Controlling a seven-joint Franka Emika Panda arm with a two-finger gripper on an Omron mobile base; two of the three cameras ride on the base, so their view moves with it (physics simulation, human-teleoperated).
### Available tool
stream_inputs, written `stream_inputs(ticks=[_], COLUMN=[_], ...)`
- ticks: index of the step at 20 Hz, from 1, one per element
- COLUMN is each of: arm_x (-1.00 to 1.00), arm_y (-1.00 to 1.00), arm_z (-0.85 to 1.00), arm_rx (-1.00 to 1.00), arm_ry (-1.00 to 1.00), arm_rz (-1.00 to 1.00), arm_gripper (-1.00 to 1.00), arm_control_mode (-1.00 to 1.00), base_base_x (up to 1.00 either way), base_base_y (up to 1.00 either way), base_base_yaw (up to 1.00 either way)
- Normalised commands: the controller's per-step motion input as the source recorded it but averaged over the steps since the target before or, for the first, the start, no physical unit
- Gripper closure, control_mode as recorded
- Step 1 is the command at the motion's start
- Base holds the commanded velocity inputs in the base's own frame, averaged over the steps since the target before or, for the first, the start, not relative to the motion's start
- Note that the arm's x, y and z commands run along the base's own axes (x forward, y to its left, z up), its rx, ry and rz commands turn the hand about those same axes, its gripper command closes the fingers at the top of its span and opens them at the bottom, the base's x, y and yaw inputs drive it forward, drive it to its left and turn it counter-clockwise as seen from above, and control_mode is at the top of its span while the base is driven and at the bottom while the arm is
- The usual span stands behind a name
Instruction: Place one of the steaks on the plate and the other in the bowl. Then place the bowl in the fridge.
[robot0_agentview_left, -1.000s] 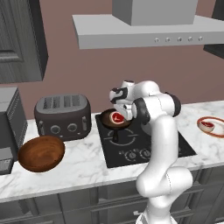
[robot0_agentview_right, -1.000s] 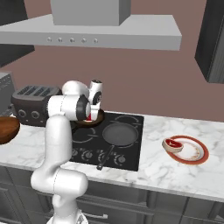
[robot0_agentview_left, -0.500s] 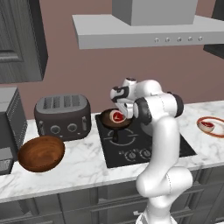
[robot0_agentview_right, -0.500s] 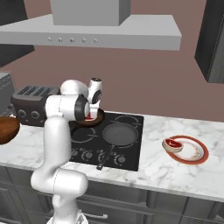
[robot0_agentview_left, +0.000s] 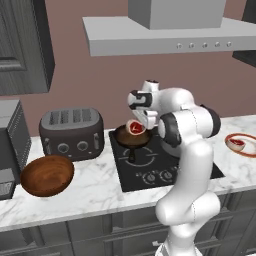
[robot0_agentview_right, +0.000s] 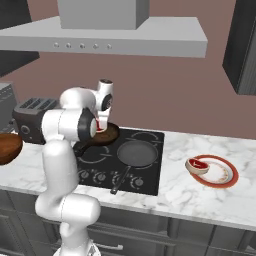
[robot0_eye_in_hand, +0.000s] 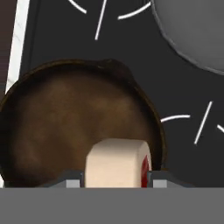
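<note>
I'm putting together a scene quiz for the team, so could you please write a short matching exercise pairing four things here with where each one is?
Things:
1. bowl
2. plate
3. steak in the gripper
4. grey pan

Places:
A. lifted just above the small dark pan
B. counter in front of the toaster
C. front right stove burner
D. counter right of the stove, a steak on it

Pairs: 1-B, 2-D, 3-A, 4-C
</note>
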Motion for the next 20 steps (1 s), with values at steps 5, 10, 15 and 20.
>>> stream_inputs(ticks=[5, 10, 15, 20], arm_x=[-0.83, -1.0, -1.0, -1.0], arm_y=[0.08, 0.28, 0.47, 0.58], arm_z=[0.58, 0.4, 0.23, 0.2], arm_rx=[0.0, 0.0, 0.0, 0.0], arm_ry=[-0.08, -0.12, -0.05, 0.0], arm_rz=[0.0, 0.0, 0.0, 0.01], arm_gripper=[1.0, 1.0, 1.0, 1.0], arm_control_mode=[-1.0, -1.0, -1.0, -1.0], base_base_x=[0.0, 0.0, 0.0, 0.0], base_base_y=[0.0, 0.0, 0.0, 0.0], base_base_yaw=[0.0, 0.0, 0.0, 0.0])
